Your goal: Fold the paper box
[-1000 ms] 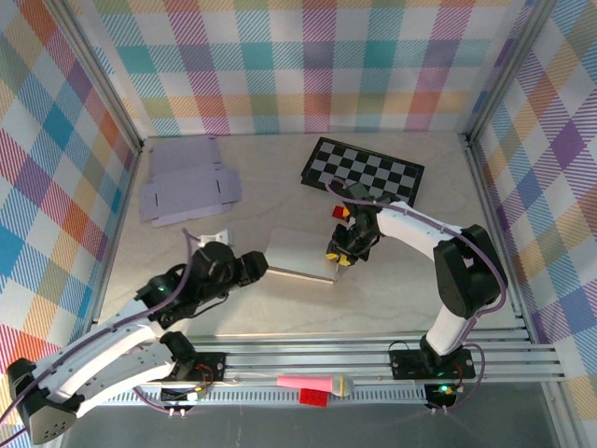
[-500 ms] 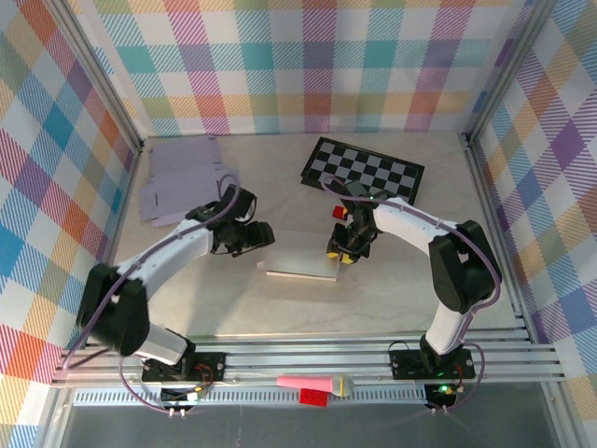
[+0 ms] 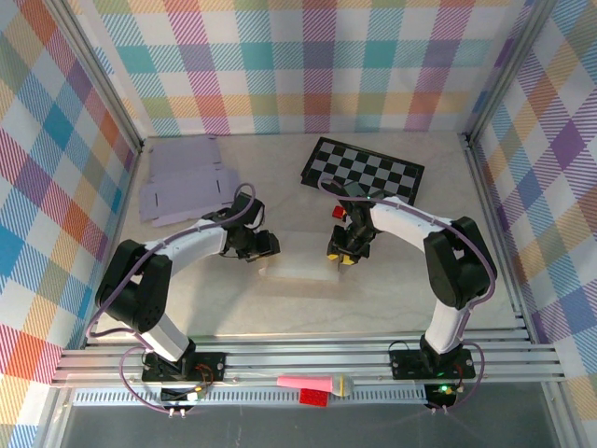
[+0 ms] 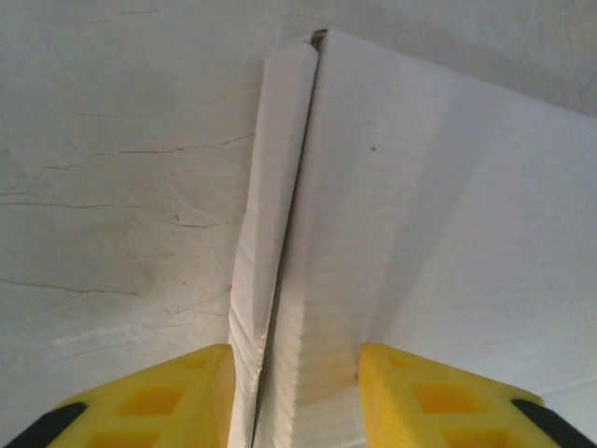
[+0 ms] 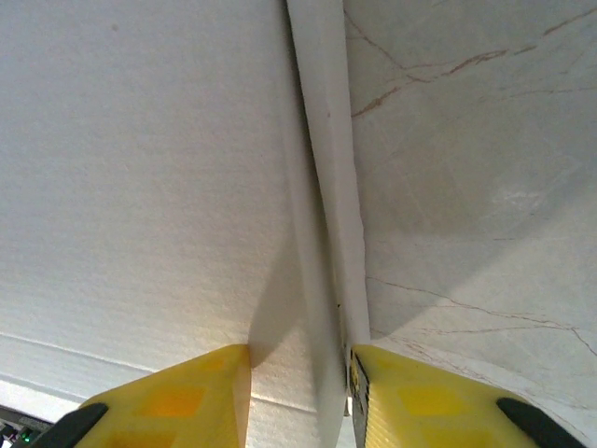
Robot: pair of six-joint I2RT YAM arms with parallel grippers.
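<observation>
Straddling the white paper box (image 3: 303, 266), flat at the middle of the desk (image 3: 392, 303), from 9 o'clock with the left tool (image 3: 270, 251) and from 3 o'clock with the right tool (image 3: 340, 255), each narrow about an upturned side flap (image 4: 270, 187), perhaps pinching it, cannot tell.

Desk (image 3: 420, 280): pale marble-look top with thin dark veins and fine cracks, walled on three sides by checked panels, with metal rails along its near edge. Lying on it: one white paper box (image 3: 300, 266) near the middle, a broad flat panel with a narrow flap along each short side; a loose pile of flat lavender sheets (image 3: 182, 182), cut with tabs, at the far left corner; one black-and-white checkerboard (image 3: 364, 173) at the far middle, set askew to the back wall. The sheets and the checkerboard lie well apart from the box and from each other.
</observation>
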